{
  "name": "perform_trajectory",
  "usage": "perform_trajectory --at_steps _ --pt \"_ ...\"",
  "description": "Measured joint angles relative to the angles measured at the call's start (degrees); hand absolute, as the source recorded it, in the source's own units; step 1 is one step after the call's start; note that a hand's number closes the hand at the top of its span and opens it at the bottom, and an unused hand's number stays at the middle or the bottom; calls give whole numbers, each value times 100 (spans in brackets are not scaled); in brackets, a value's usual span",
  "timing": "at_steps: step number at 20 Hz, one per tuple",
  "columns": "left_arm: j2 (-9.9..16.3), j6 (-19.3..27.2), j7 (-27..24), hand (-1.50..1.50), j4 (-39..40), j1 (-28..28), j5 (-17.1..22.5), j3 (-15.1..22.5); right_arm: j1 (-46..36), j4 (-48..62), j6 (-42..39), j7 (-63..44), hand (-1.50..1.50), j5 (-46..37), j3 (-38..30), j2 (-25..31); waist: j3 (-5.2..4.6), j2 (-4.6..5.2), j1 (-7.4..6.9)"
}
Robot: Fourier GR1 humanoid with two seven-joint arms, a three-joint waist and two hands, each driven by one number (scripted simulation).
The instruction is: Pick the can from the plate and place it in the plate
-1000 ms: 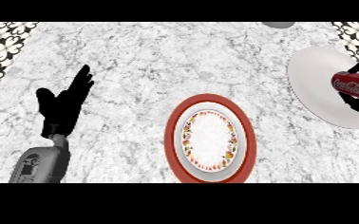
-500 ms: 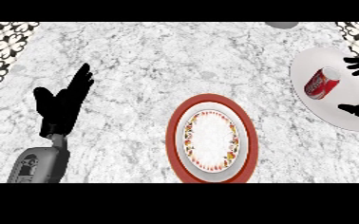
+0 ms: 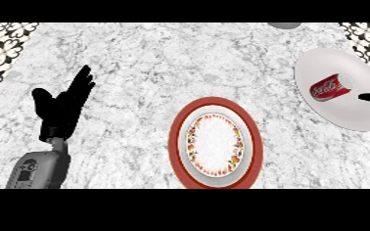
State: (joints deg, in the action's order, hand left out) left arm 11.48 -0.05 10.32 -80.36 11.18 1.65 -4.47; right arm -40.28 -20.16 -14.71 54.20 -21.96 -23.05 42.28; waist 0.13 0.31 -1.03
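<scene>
A red can (image 3: 329,86) lies on its side on the white plate (image 3: 338,115) at the right edge of the counter. Nothing holds the can. Only a small black tip of my right hand (image 3: 364,97) shows at the right edge, just right of the can and apart from it. A red-rimmed plate (image 3: 175,142) with a patterned white centre sits in the lower middle, with nothing on it. My left hand (image 3: 61,108) rests open at the left, fingers up, far from both plates.
A grey rounded object (image 3: 285,25) is cut off at the top edge. Patterned black-and-white strips (image 3: 14,34) border the marble counter at the top corners. Bare marble lies between the two plates.
My right hand, which covered the can a second ago, has pulled back to the right, leaving the can lying on the white plate. The left hand has not moved.
</scene>
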Motion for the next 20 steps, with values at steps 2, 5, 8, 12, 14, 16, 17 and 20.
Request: perform_trajectory --at_steps 2,5,8,12,14,16,17,20 --pt "8 15 34 0 16 1 -4 -20 -93 133 -350 -275 -150 204 -100 64 -5 -9 23" --pt "4 23 39 0 19 -1 -27 -10 -170 352 -946 -764 -150 413 -156 193 -6 -12 40" --pt "32 -15 -1 0 -37 -66 -32 -8 -206 515 -1457 -1166 -150 582 -195 377 -3 -4 17" --pt "-26 5 -71 0 15 -40 -44 2 -152 559 -1752 -1376 -150 743 -223 516 5 23 -6" --pt "-62 31 -37 0 10 9 -62 30 -84 546 -1810 -1377 -150 820 -249 604 12 38 -22" --pt "-108 55 -99 0 35 -7 -108 73 -23 518 -1822 -1368 -150 882 -262 657 17 49 -36" --pt "-68 -9 -76 0 -7 -14 -44 36 36 503 -1850 -1365 -150 909 -263 707 17 47 -43" --pt "-61 3 -69 0 -12 9 -76 46 158 473 -1845 -1342 -150 976 -265 798 24 60 -62"
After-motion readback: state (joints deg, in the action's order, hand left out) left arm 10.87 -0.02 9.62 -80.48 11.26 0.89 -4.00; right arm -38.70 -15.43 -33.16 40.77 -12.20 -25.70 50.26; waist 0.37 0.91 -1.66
